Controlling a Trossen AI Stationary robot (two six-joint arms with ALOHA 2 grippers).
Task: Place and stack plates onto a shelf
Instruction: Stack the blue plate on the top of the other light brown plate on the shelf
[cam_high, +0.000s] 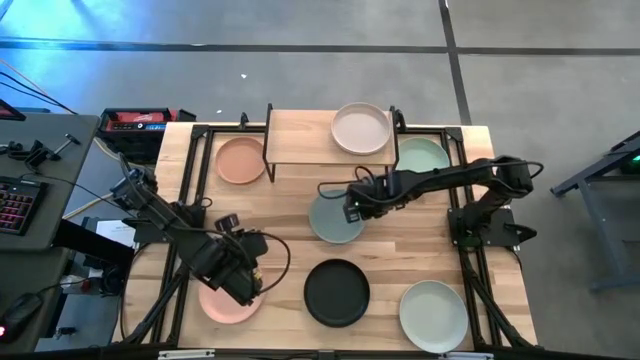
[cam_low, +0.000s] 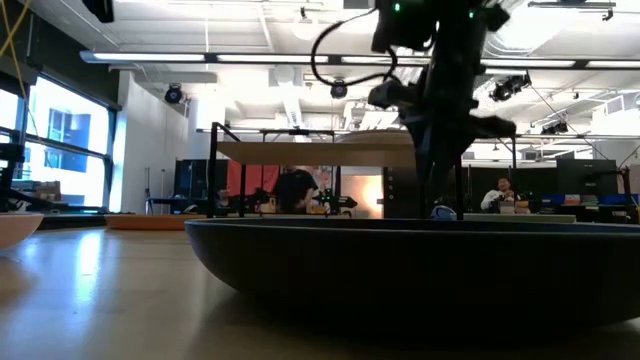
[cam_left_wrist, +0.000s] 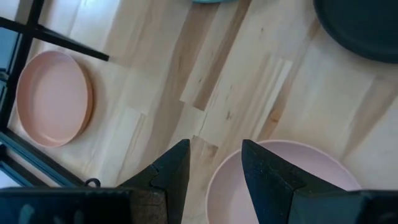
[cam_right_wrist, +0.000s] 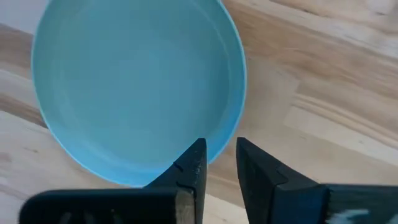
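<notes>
My right gripper (cam_right_wrist: 216, 163) hovers above the right rim of the grey-blue plate (cam_high: 336, 219), which lies on the desk (cam_high: 290, 215) just in front of the shelf (cam_high: 305, 140); my two fingers straddle that rim, one over the plate and one outside, with a narrow gap between them, and they are not pinching the rim. The shelf carries one plate so far, the white plate (cam_high: 360, 128), at its right end, and the rest of its wooden top is bare. Tucked beside the shelf's right legs, partly under its corner, is a pale green plate (cam_high: 424, 154), close to my right arm's elbow. On the other side of the shelf, a peach plate (cam_high: 240, 160) lies on the desk, touching the shelf's left edge. In front of the grey-blue plate lies the black plate (cam_high: 336, 292), near but apart from it, and it fills the low view, hiding most of the desk behind it. A second pale green plate (cam_high: 433, 315) lies at the front right corner. My left gripper (cam_left_wrist: 214, 163) hangs released, fingers parted, over the far rim of a pink plate (cam_left_wrist: 283, 180) at the front left, grasping nothing.
</notes>
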